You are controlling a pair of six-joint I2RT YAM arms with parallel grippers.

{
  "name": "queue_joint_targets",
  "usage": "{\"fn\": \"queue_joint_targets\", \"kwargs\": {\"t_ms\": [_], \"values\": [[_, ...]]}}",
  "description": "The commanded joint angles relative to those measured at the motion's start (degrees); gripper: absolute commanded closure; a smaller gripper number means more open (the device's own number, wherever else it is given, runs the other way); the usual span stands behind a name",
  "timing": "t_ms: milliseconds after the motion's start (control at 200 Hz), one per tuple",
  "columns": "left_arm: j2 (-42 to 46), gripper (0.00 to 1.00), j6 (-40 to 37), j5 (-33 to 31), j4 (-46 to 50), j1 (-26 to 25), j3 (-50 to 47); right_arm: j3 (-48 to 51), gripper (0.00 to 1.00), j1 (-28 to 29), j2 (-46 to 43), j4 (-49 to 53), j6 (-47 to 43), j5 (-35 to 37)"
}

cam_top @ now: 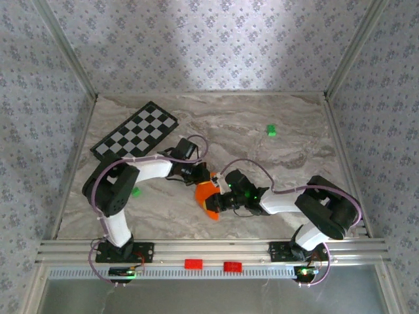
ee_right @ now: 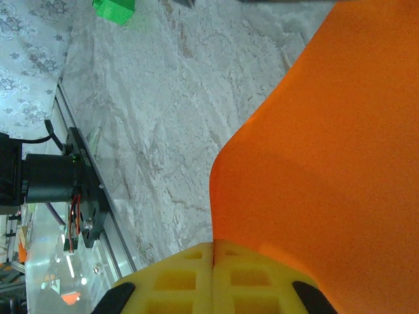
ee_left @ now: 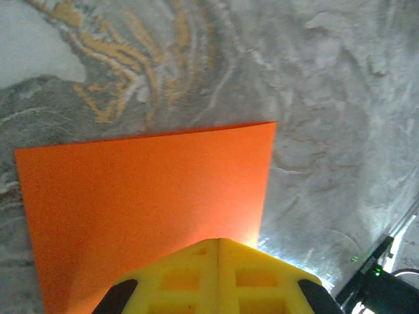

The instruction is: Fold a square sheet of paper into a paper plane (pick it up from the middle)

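Top view: the thin bright orange square sheet of paper [cam_top: 207, 193] is at mid-table over the grey marbled tabletop [cam_top: 288, 163], between the left gripper [cam_top: 200, 178] and the right gripper [cam_top: 219, 199].

Left wrist view: 2 yellow fingers [ee_left: 190, 281] are pressed together, pinching the sheet's near edge.

Right wrist view: 2 yellow fingers [ee_right: 249, 275] are likewise closed on the sheet, which curves away from them.

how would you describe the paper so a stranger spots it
On the marbled table, find where the left end effector and right end effector meet. Both pinch the sheet of paper: plain bright orange, far bigger than the tiny green blocks.
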State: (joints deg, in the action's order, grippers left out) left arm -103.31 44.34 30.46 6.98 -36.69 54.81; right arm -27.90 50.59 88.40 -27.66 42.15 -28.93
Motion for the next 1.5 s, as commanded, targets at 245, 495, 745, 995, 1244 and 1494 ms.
{"fn": "queue_joint_targets", "kwargs": {"t_ms": [245,495,745,995,1244,1494], "values": [[-2.7,0.98,0.04,-0.33,-1.53,-0.88,-3.01,-0.91,1.0,-3.38,-1.72,9.33,-2.42,2.31],[-1.9,0.99,0.57,-0.8,-1.45,-0.88,-3.01,-3.34,1.0,-4.15,-2.32,16.24,-4.33,6.25],[-1.2,0.99,0.66,-0.59,-1.45,-0.93,-3.13,-5.01,1.0,-4.26,-2.2,19.09,-5.27,8.07],[-1.02,0.99,1.01,-0.45,-1.82,-0.88,-3.25,-6.33,1.0,-4.18,-1.76,20.85,-5.68,8.37],[-0.96,0.99,1.17,-0.31,-1.89,-0.89,-3.21,-8.65,1.0,-4.35,-0.47,23.51,-8.03,8.09],[-0.93,0.99,1.14,-0.07,-1.89,-0.91,-3.18,-9.87,1.0,-4.27,0.28,26.08,-9.23,8.36]]}}
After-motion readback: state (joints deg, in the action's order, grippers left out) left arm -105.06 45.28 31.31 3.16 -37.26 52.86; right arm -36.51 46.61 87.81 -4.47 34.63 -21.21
